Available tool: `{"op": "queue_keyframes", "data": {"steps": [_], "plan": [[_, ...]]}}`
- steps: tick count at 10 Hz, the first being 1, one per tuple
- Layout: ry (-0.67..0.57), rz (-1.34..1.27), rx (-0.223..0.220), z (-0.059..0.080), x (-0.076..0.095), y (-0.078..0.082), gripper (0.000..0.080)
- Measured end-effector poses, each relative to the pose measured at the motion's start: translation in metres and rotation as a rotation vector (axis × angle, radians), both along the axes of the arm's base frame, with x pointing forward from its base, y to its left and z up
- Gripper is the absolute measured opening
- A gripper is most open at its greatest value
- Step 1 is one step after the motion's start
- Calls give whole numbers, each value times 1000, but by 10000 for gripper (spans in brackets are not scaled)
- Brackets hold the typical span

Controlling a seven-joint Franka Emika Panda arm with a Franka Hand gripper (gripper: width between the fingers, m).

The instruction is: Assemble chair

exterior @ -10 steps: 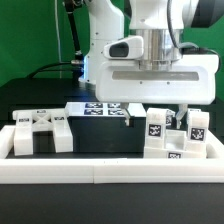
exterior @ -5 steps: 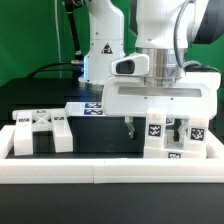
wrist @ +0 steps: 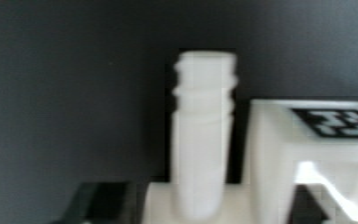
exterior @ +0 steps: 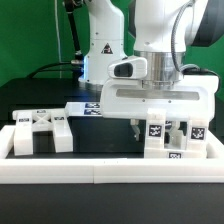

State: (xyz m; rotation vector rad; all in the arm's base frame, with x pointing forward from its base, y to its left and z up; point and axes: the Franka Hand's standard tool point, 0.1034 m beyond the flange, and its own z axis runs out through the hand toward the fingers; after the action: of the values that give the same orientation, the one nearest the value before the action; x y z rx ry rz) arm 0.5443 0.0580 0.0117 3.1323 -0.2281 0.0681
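Chair parts [exterior: 172,138] stand in a clump on the black surface [exterior: 105,140], at the exterior view's right, just behind the white rail [exterior: 100,172]. One more part [exterior: 40,130] sits well apart. The arm [exterior: 160,40] points straight down over the clump. Its fingers [exterior: 133,126] are wide apart, with an upright post [wrist: 206,130] between them, holding nothing.
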Motion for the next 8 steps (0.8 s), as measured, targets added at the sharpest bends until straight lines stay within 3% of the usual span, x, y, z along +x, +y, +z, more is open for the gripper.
{"op": "queue_keyframes", "data": {"steps": [5, 8], "plan": [[4, 3, 1, 4, 1, -6, 331], [24, -20, 23, 37, 1, -24, 331]]}}
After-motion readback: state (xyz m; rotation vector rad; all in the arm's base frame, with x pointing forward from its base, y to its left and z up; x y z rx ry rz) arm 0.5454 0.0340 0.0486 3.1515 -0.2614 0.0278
